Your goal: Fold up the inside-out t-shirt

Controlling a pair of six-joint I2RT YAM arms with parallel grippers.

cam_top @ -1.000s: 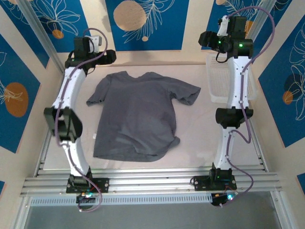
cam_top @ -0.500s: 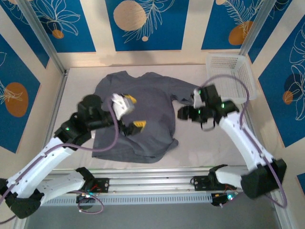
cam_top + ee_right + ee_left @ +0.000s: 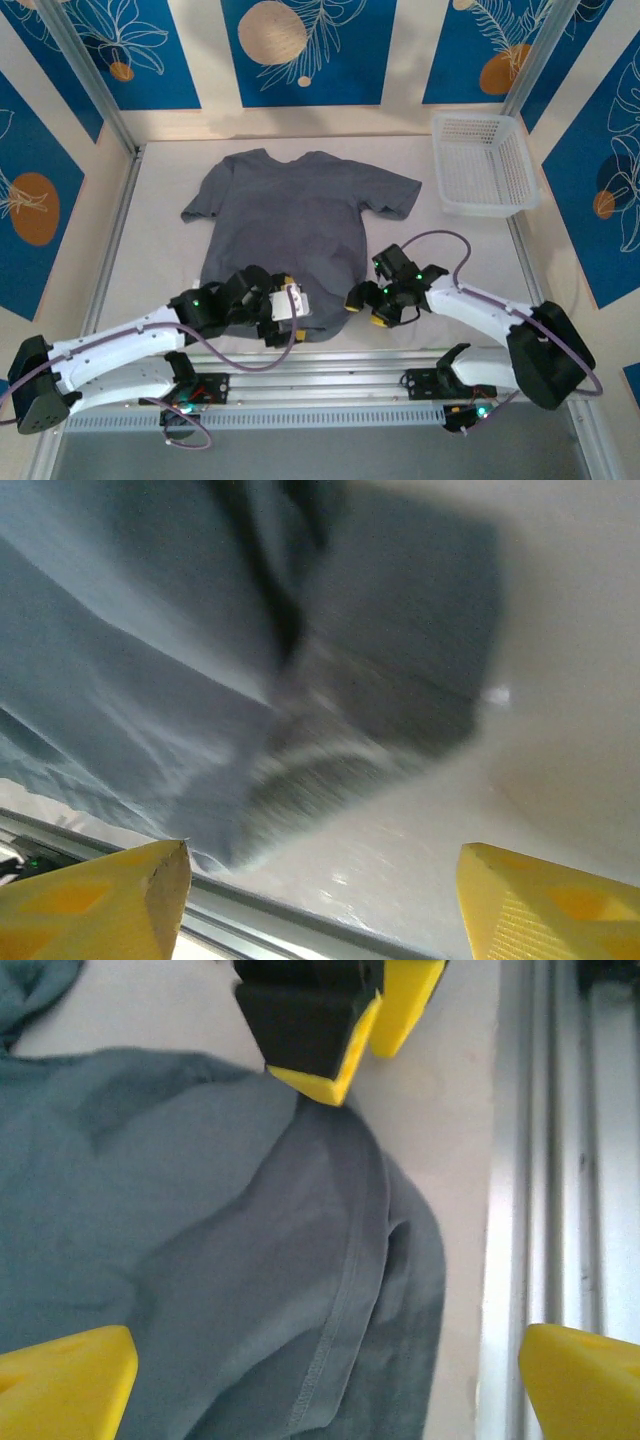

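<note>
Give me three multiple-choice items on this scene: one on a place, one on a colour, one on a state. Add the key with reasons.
1. Where does the white basket stand?
A. at the far right of the table
B. on the t-shirt
C. beside the left arm's base

2. What colour is the t-shirt?
A. red
B. white
C. slate grey

3. How is the left hand?
A. shut on a sleeve
B. open over the shirt's near hem
C. shut on the basket

Key:
1 A, it sits far right, apart from the shirt.
2 C, the cloth is plain grey.
3 B, its yellow fingers stand wide apart, the hem between them.
</note>
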